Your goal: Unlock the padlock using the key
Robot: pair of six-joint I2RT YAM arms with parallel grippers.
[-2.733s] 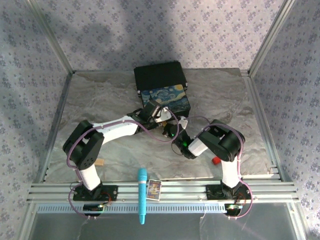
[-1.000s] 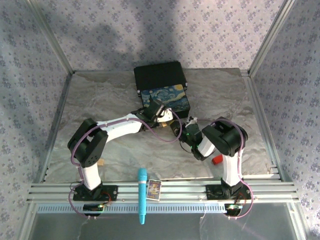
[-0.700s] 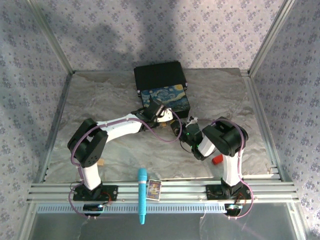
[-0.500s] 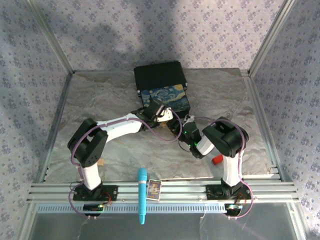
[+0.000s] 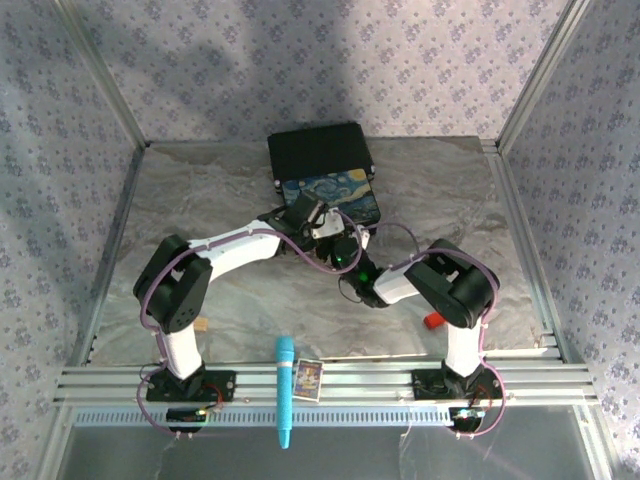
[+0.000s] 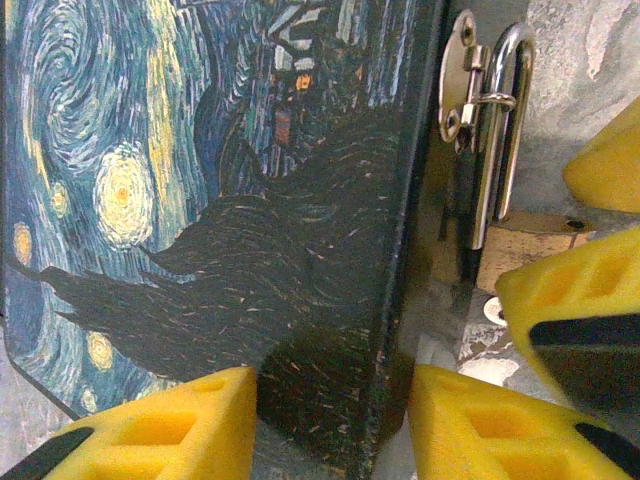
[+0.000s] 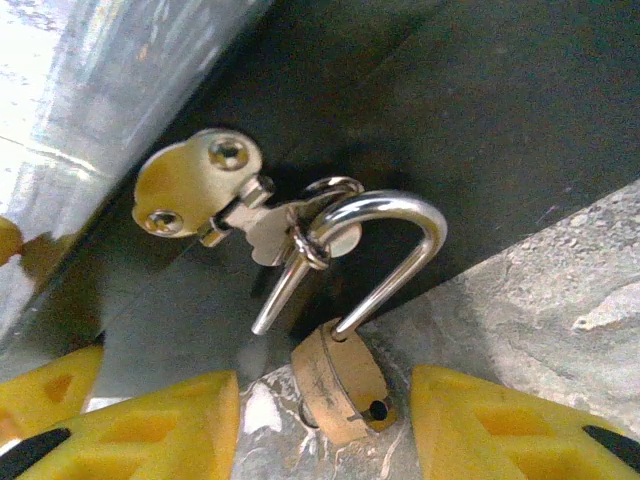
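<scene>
Marbled tabletop [image 7: 560,290], brass U-shackled padlock [image 7: 338,385]

Left claw [image 5: 322,224] and right claw [image 5: 349,247] sit beside the painted box [image 5: 330,193].

No text, number or brand can be read anywhere. The lid of the painted box [image 5: 330,197] is covered by a swirling night-sky picture without lettering. Well in front of that box, at the near rail, a small card [image 5: 308,379] is printed, but too small to be read. No stamp can be made out on the brass padlock [image 7: 340,385] hung at the box's hasp.
</scene>
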